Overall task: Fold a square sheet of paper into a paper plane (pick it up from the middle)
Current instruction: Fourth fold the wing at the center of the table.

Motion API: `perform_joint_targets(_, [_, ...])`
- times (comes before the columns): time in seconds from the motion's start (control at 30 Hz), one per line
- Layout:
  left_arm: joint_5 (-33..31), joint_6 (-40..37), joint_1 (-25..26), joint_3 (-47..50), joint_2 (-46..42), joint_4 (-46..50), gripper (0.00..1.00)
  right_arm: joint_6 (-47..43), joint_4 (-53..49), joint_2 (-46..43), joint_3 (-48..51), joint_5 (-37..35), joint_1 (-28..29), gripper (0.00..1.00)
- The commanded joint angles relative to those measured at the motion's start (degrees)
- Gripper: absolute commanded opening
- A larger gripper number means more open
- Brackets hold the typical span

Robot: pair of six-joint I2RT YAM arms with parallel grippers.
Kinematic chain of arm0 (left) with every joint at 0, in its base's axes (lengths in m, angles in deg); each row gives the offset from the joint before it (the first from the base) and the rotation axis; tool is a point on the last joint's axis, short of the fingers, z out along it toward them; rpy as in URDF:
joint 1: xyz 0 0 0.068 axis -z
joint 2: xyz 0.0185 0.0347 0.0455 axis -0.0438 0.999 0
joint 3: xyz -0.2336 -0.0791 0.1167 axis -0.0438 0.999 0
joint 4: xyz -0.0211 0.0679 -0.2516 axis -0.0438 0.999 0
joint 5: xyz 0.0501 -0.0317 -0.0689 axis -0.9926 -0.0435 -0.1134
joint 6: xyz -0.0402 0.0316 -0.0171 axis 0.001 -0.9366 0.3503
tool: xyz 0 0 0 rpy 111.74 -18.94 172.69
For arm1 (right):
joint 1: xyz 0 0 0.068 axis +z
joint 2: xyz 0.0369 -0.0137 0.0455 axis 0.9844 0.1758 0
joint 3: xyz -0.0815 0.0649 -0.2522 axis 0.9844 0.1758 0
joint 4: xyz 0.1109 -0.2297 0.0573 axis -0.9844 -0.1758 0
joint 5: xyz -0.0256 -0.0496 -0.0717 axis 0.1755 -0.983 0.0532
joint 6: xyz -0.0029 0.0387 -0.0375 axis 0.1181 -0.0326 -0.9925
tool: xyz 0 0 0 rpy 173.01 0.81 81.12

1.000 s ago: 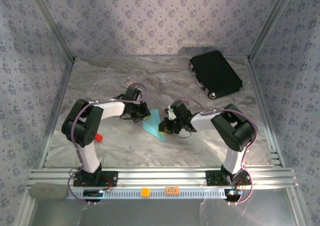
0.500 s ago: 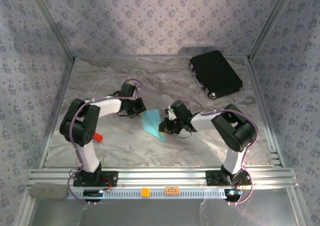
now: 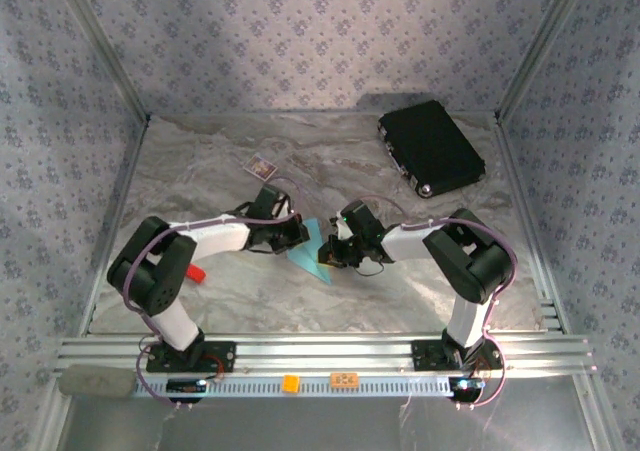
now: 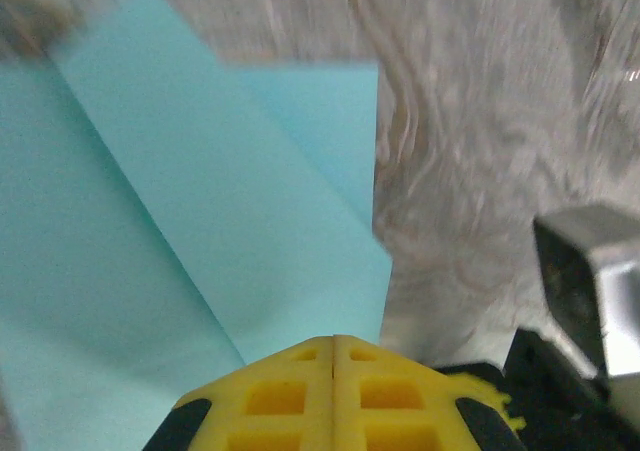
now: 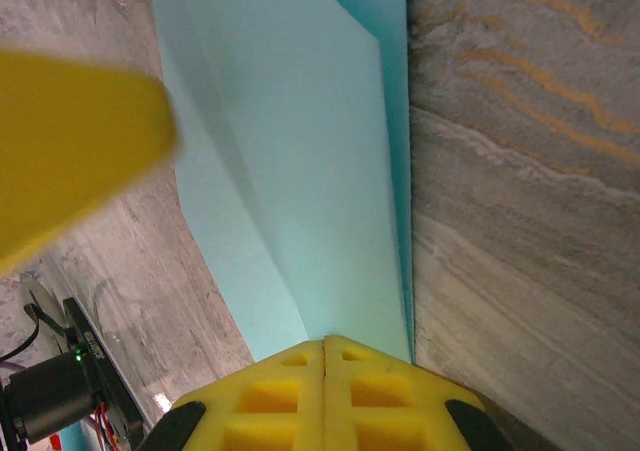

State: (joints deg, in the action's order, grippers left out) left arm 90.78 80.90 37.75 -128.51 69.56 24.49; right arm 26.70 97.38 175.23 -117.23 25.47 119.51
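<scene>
I see the folded light-blue paper plane at centre frame on my counter, left gripper fingers pressed together at its edge, right gripper fingers likewise, perhaps touching it

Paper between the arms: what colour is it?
The paper is plain light blue; the left wrist view shows it best.

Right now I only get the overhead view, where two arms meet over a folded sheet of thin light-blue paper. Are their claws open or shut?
Observer: The left gripper is shut, yellow jaws pressed together over the light-blue paper.
Operator: And the right one?
Observer: The right gripper is shut too, jaws together by the paper.
Operator: Is the paper one flat layer?
Observer: No, the left wrist view shows overlapping flaps with diagonal creases.
</scene>
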Motion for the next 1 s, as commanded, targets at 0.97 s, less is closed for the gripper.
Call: perform_joint_targets(0.97, [-0.7, -1.0, -8.0, -8.6, 10.8, 3.2, 0.00, -3.7, -17.1, 1.1, -0.7, -9.5, 2.0, 0.00])
